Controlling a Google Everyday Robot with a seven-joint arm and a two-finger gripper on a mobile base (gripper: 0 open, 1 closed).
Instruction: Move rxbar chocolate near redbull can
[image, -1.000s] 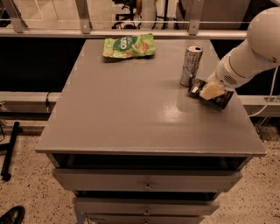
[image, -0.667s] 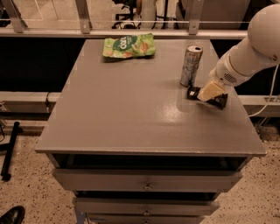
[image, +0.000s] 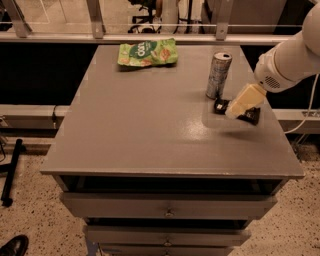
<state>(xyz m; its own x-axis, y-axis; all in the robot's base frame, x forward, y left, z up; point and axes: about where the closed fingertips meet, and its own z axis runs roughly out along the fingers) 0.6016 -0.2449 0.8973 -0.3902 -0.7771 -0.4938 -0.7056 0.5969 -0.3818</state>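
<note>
The rxbar chocolate (image: 220, 106), a flat black wrapper, lies on the grey table (image: 150, 125) at the right side, just right of and in front of the redbull can (image: 218, 75). The can is slim and silver and stands upright. My gripper (image: 243, 100), cream-coloured on a white arm, hangs right over the middle of the bar and hides part of it. The bar's two ends show on either side of the gripper.
A green snack bag (image: 147, 53) lies at the far edge of the table, left of the can. The table's right edge is close to the bar. Drawers (image: 167, 207) sit under the tabletop. A railing runs behind the table.
The gripper has shifted slightly up and to the right over the bar. The bar stays beside the can, and the can and green bag have not moved.
</note>
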